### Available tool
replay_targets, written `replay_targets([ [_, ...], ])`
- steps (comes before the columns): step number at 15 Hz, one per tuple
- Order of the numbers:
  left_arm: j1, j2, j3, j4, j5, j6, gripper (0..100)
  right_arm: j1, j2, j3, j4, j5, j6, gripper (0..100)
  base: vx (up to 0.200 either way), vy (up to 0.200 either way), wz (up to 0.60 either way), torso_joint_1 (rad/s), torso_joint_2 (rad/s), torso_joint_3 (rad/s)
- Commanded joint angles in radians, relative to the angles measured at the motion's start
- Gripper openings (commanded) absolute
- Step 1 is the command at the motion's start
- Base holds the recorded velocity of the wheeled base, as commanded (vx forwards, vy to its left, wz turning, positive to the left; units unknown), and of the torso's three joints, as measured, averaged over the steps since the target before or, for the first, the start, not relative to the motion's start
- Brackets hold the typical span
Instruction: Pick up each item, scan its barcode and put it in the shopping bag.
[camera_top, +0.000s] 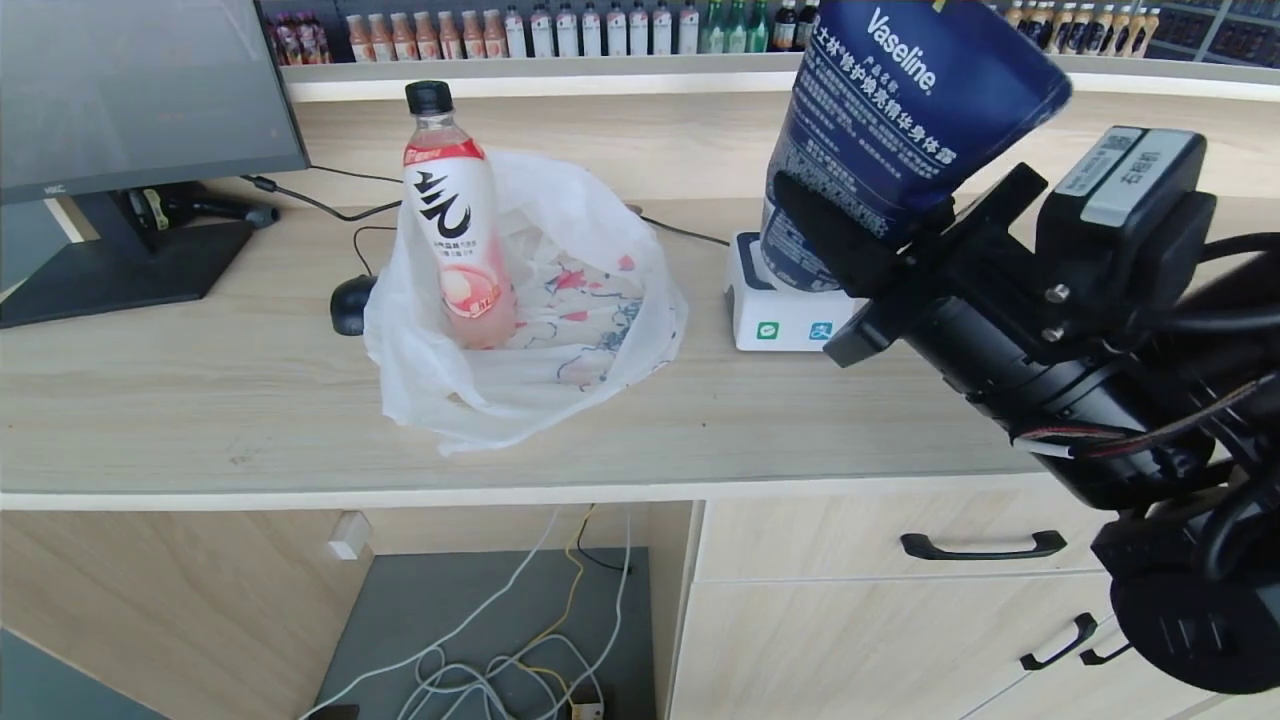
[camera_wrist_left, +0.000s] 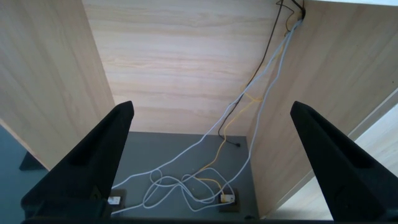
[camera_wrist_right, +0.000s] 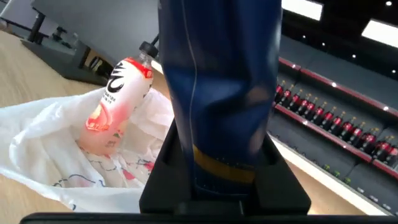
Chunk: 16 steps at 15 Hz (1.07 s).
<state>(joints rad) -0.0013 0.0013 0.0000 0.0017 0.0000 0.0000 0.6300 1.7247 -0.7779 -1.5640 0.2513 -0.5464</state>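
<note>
Closest to me, my right claw (camera_top: 900, 225) is pinching a dark blue lotion refill pouch (camera_top: 905, 95) by its lower end, holding it tilted just above the white scanner box (camera_top: 775, 325) on the surface (camera_top: 200, 390). On the left of the scanner, the white shopping bag (camera_top: 620, 260) sits open with a pink drink bottle (camera_top: 455, 230) standing upright in it. My left claw (camera_wrist_left: 208, 168) is spread wide, facing the recess under the surface where loose cables (camera_wrist_left: 186, 186) lie on the floor.

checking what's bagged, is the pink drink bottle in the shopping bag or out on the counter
In the bag: the pink drink bottle stands upright inside the open shopping bag, plastic rising around its base.
</note>
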Motion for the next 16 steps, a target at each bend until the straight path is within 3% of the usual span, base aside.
replay_targets([
  [1, 0.001, 0.000, 0.000, 0.000, 0.000, 0.000, 100, 0.042, -0.039, 0.063, 0.001, -0.058, 0.097, 0, 0.000, 0.000, 0.00, 0.000, 0.00, 0.000],
  [3, 0.000, 0.000, 0.000, 0.000, 0.000, 0.000, 100, 0.043, -0.039, 0.101, 0.001, -0.106, 0.218, 0, 0.000, 0.000, 0.00, 0.000, 0.00, 0.000],
  [4, 0.001, 0.000, 0.000, 0.000, 0.000, 0.000, 100, 0.045, -0.039, 0.098, 0.001, -0.196, 0.260, 0, 0.000, 0.000, 0.00, 0.000, 0.00, 0.000],
  [7, 0.001, -0.001, 0.000, 0.000, 0.000, 0.000, 100, 0.048, -0.034, 0.089, -0.007, -0.325, 0.296, 0, 0.000, 0.000, 0.00, 0.000, 0.00, 0.000],
  [10, 0.000, -0.001, 0.000, 0.000, 0.000, 0.002, 100, 0.043, -0.036, 0.072, -0.007, -0.340, 0.332, 0, 0.000, 0.000, 0.00, 0.000, 0.00, 0.000],
  [12, -0.002, -0.001, 0.000, 0.000, -0.002, 0.020, 100, 0.040, -0.037, 0.094, -0.007, -0.342, 0.348, 0, 0.000, 0.000, 0.00, 0.000, 0.00, 0.000],
  [16, 0.001, 0.000, 0.000, 0.000, 0.000, -0.006, 100, 0.002, -0.077, 0.147, -0.007, -0.342, 0.384, 0, 0.000, 0.000, 0.00, 0.000, 0.00, 0.000],
])
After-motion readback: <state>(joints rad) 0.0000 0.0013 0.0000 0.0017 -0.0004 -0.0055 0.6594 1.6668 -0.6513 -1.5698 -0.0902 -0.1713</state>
